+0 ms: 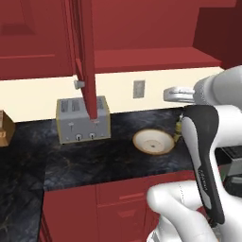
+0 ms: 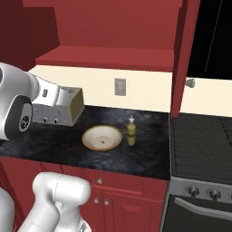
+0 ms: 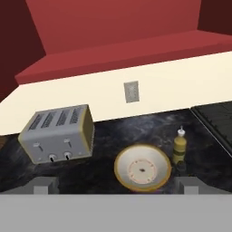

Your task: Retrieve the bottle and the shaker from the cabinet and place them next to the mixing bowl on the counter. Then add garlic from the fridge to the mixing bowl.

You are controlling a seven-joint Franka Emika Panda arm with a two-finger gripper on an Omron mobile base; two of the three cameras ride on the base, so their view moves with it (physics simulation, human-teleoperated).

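Bottle (image 2: 131,132) stands upright on the counter (image 2: 145,158) just beside the mixing bowl (image 2: 102,137); our gripper (image 3: 116,189) is spread, holding nothing. Next we should go to the fridge for the garlic.

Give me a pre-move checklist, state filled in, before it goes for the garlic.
1. Small olive-yellow bottle with white spout upright on the black marbled counter: ok.
2. Bottle beside the golden-rimmed cream mixing bowl, apart from it: ok.
3. Bowl holds no garlic: ok for now, that step comes next.
4. Red cabinet door swung open: ok.
5. Black shaker located: ok.
6. End effector empty, fingers spread: ok.
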